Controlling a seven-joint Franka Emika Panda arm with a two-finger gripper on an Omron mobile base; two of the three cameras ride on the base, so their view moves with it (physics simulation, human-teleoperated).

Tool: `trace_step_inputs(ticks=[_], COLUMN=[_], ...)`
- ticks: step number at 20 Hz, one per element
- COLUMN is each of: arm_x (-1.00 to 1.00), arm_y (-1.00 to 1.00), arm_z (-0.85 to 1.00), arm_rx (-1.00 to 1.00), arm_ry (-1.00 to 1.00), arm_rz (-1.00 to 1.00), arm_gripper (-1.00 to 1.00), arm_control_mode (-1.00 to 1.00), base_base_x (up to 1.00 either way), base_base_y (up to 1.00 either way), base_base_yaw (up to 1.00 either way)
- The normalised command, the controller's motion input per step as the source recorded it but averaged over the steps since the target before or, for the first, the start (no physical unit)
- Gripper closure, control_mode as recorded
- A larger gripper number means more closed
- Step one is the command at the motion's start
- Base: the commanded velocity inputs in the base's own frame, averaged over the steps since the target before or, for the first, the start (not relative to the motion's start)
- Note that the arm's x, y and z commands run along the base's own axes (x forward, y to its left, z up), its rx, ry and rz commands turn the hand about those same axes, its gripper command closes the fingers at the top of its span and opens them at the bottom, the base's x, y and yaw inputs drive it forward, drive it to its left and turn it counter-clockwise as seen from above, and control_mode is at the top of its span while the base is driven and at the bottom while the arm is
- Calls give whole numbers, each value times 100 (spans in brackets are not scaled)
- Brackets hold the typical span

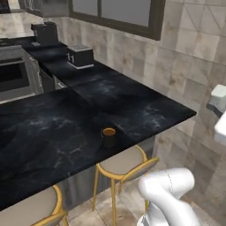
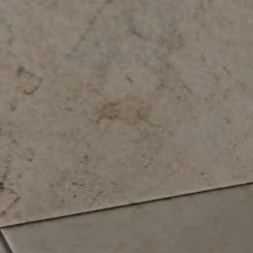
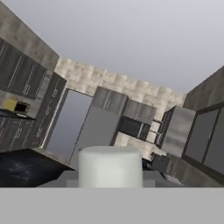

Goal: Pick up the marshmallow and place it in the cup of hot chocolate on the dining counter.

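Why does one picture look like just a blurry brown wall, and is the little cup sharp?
Right base view: the camera faces a beige tiled surface close up, soft and mottled, with one thin seam. Left base view: the cup of hot chocolate is small and slightly fuzzy on the dining counter, whose faint white veins catch dim light. Hand view: a big blurry white block sits close to the lens.

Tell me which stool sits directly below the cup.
The right stool: the cup stands at the counter edge just above its seat; the other stool stands far left.
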Motion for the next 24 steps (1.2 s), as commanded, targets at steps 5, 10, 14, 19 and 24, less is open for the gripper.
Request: trace_step_inputs(ticks=[5, 10, 14, 19, 24], arm_x=[0, 0, 0, 0, 26], arm_y=[0, 0, 0, 0, -6], arm_z=[0, 0, 0, 0, -4], arm_rx=[0, 0, 0, 0, 2], arm_ry=[0, 0, 0, 0, 1], arm_rz=[0, 0, 0, 0, 5], arm_gripper=[100, 100, 100, 100, 100], arm_control_mode=[100, 100, 100, 100, -100], base_base_x=[100, 83, 58, 28, 15], base_base_y=[-36, -4, -3, -2, 0], base_base_yaw=[44, 41, 27, 9, 2])
